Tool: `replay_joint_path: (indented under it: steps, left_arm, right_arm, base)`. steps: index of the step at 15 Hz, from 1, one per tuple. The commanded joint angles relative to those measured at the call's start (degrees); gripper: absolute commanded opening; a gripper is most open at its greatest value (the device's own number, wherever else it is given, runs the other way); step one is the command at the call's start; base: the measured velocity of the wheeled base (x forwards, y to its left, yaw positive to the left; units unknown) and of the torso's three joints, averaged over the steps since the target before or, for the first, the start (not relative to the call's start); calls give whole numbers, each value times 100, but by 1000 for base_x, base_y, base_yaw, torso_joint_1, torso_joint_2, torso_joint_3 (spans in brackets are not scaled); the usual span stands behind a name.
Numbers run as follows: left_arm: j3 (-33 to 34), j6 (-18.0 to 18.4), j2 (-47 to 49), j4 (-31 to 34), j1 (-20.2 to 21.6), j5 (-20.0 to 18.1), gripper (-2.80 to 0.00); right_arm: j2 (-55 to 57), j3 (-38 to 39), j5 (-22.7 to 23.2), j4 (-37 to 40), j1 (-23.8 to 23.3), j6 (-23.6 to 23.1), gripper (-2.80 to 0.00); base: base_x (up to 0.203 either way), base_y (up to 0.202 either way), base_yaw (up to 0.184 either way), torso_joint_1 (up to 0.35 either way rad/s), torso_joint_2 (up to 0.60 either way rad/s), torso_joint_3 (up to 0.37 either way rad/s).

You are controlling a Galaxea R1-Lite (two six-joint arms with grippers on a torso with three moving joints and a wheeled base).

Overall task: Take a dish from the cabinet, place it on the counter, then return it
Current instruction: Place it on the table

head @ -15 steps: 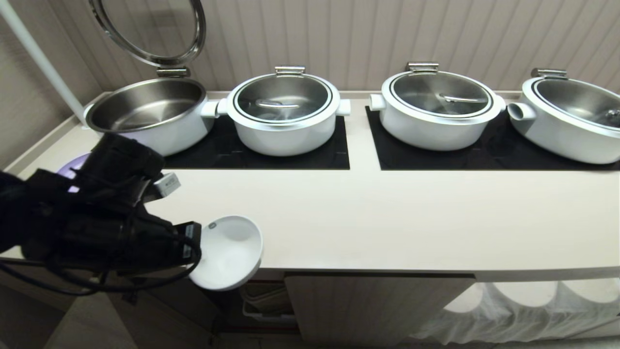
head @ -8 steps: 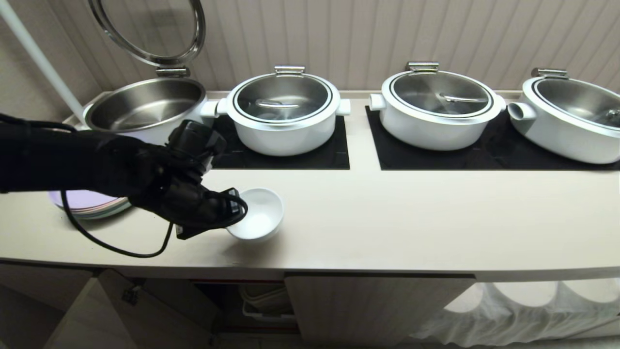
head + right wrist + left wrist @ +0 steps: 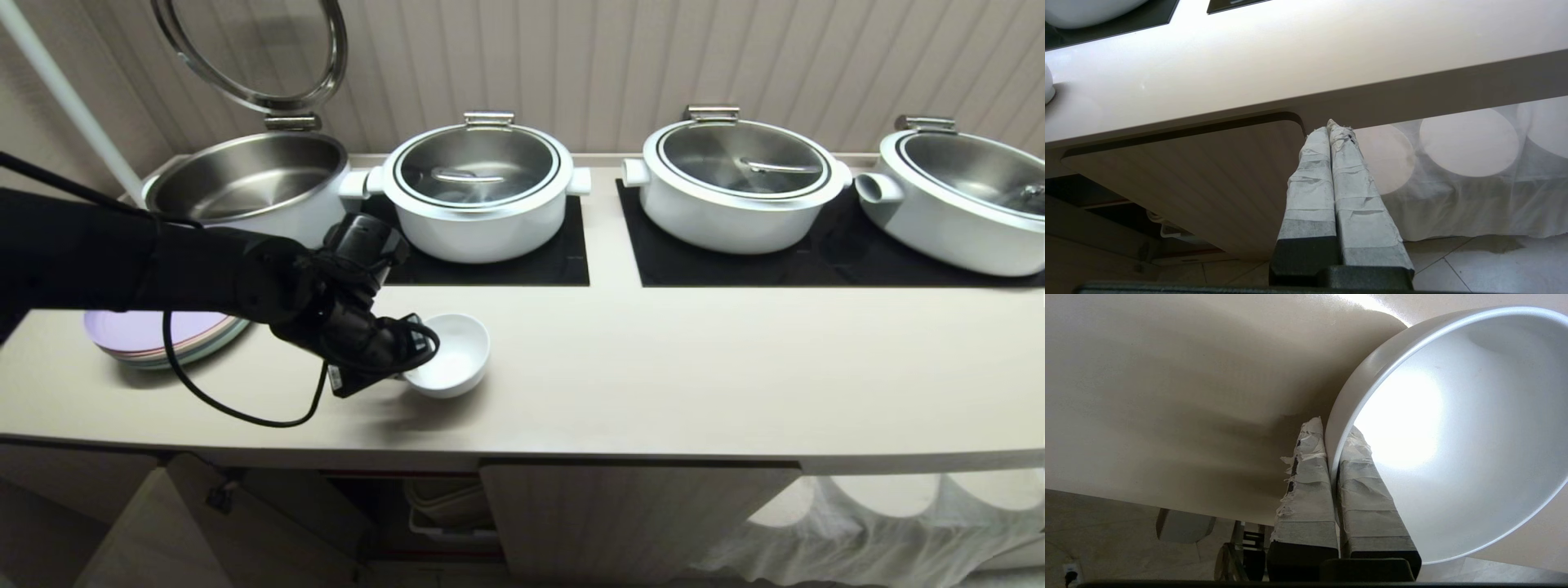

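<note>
My left pincer [image 3: 411, 353] is clamped on the rim of the dish [image 3: 451, 365], so opening before its foot sits flat on the counter [image 3: 653, 367] could tip it.

The desk [image 3: 653, 376] is seen from above and in front by the head camera. The dish [image 3: 1453, 437] is viewed at very close range from behind the left tool [image 3: 1331, 433]. The desk's front edge and cabinet [image 3: 1200, 171] are viewed from above by the right wrist camera.
</note>
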Motion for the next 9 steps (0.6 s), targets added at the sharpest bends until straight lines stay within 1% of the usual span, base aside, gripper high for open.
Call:
replay_joint_path:
  steps: [1, 3, 6, 9]
  left_arm:
    - [-205, -22, 165, 50, 53, 12, -280]
    - [-382, -22, 237, 83, 88, 12, -280]
    - [-431, -13, 246, 121, 99, 20, -280]
    - [-534, 67, 229, 447, 90, 12, -280]
  right_arm:
    - [0, 1, 6, -2, 2, 8, -280]
    - [0, 1, -3, -2, 2, 8, -280]
    - [0, 1, -3, -2, 2, 8, -280]
    - [0, 1, -3, -2, 2, 8, -280]
  base:
    - [0, 0, 0, 0, 0, 0]
    - [0, 0, 0, 0, 0, 0]
    - [0, 0, 0, 0, 0, 0]
    - [0, 0, 0, 0, 0, 0]
